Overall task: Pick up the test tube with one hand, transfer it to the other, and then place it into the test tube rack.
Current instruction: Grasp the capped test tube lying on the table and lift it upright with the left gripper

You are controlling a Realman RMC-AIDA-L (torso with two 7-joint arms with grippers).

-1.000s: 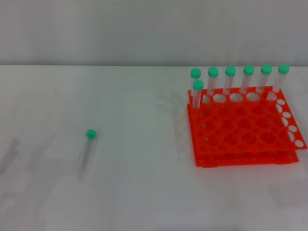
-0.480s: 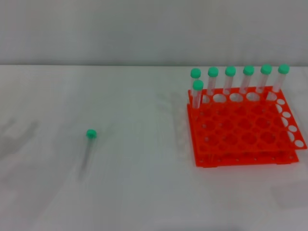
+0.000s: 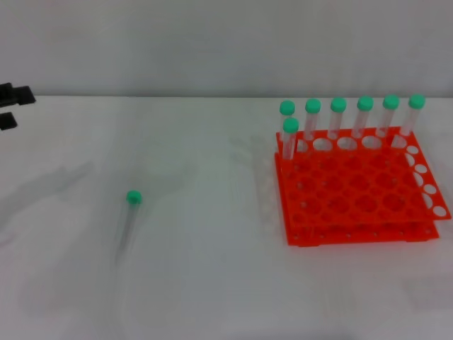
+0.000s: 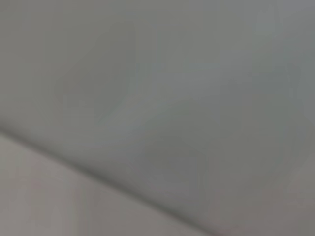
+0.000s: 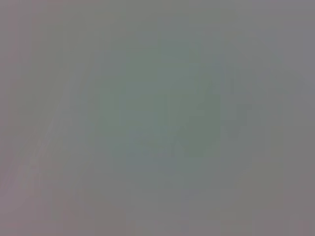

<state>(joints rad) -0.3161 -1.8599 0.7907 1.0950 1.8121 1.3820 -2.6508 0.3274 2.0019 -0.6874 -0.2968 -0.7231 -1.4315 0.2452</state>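
The test tube lies on the white table at the left, its green cap pointing away from me. The orange-red test tube rack stands at the right with several green-capped tubes upright along its back rows. My left gripper shows only as two black fingertips at the far left edge, well behind and left of the lying tube, with a gap between them and nothing in it. My right gripper is out of view. The right wrist view shows only plain grey surface; the left also shows a dark slanting edge.
The white table runs back to a grey wall. Faint shadows lie on the table left of the tube.
The left gripper's black fingertips have come into the head view at the far left edge. The shadows on the left of the table have shifted. Tube and rack have not moved.
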